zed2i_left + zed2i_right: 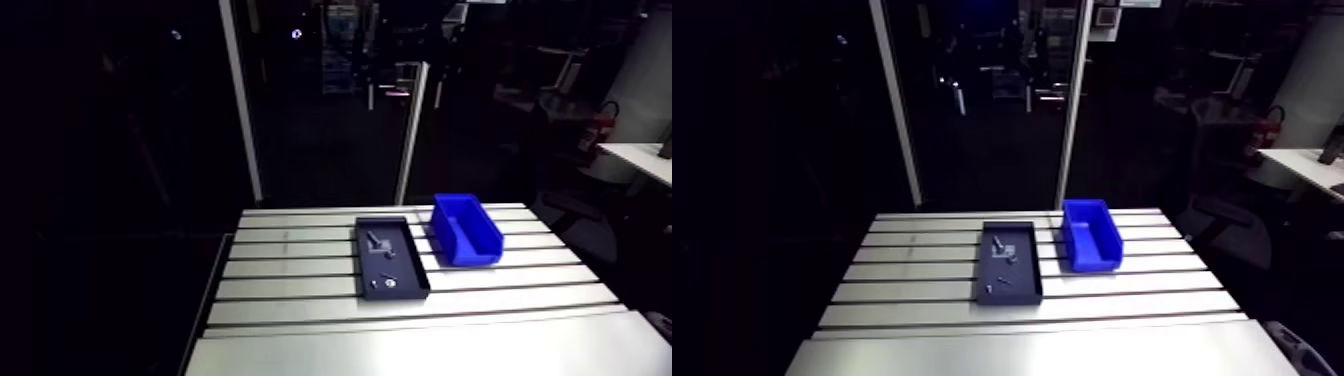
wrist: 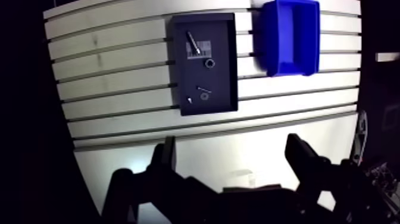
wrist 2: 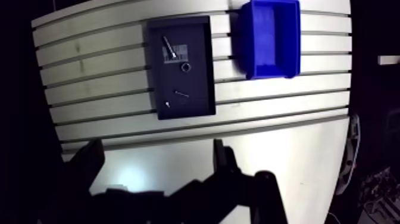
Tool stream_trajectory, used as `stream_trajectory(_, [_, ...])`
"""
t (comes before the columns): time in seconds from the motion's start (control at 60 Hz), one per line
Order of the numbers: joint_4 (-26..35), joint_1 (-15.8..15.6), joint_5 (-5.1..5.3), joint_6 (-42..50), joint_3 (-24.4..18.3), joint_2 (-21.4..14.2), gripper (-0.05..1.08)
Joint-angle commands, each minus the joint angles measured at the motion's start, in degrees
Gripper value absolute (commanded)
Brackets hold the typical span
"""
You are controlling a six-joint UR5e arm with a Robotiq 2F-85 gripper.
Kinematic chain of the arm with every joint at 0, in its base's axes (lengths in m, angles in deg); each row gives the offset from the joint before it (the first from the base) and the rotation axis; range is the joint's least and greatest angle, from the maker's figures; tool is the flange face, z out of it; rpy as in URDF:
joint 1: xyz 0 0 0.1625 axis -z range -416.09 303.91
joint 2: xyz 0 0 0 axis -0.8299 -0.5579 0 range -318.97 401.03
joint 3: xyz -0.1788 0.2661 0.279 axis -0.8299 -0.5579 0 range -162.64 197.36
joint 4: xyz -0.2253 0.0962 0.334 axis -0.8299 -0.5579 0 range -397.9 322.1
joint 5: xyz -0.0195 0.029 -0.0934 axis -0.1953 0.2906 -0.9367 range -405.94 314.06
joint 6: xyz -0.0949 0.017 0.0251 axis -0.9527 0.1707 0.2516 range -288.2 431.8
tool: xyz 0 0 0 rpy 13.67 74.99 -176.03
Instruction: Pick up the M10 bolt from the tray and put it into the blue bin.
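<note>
A dark rectangular tray [image 2: 223, 71] lies on the slotted table [image 2: 119, 65], well ahead of my gripper. At its far end lies a silvery bolt [image 2: 193, 43], slanted; the arm view shows the bolt [image 1: 377, 243] as a small grey shape. Right beside the tray stands the blue bin [image 2: 291, 36], open-topped with nothing visible inside. My gripper [image 2: 232, 149] hangs high over the smooth near part of the table, open, with nothing between its fingers [image 2: 168, 156]. The arm view does not show the gripper.
Other small parts lie in the tray: a dark ring [image 2: 209, 62] near the bolt, and a washer [image 2: 204, 95] and a small screw [image 2: 190, 100] nearer the gripper. The table's edges drop off into dark on both sides.
</note>
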Motion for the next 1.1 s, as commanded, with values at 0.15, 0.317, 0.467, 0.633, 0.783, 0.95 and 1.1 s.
stream_trajectory(0.15, [-0.1, -0.1, -0.23, 0.0, 0.0, 0.0, 0.01])
stream_trajectory(0.317, [-0.2, -0.4, -0.24, -0.1, 0.3, 0.2, 0.01])
stream_trajectory(0.467, [-2.0, -0.6, -0.24, -0.5, 0.6, 0.9, 0.01])
stream_trajectory(0.633, [-3.8, -0.6, -0.24, -4.6, 0.5, 2.3, 0.01])
stream_trajectory(0.783, [-4.3, -0.6, 0.67, -6.8, 0.6, 3.6, 0.01])
stream_trajectory(0.95, [-6.0, -0.5, 2.03, -9.7, 1.3, 5.1, 0.01])
stream_trajectory(1.1, [-7.5, -0.6, 2.15, -10.7, 1.8, 6.1, 0.01])
